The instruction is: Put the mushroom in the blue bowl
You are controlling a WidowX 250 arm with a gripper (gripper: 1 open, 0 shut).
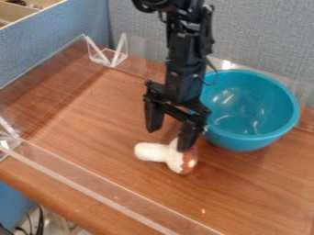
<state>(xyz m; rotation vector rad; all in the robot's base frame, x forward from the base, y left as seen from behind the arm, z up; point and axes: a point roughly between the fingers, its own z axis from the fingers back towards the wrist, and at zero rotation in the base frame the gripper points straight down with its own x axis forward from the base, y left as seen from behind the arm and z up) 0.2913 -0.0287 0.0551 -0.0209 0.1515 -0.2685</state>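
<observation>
The mushroom (162, 154) lies on its side on the wooden table, cream stem to the left and orange-brown cap to the right near the front. My gripper (172, 136) points straight down just over it, open, with one black finger (153, 117) behind the stem and the other finger (190, 136) reaching down in front of the cap. Nothing is held. The blue bowl (258, 115) stands empty just to the right of the gripper.
A clear plastic wall (50, 83) rims the wooden table (86, 119) on the left, back and front. A blue panel and a wooden box (37, 23) stand beyond the left edge.
</observation>
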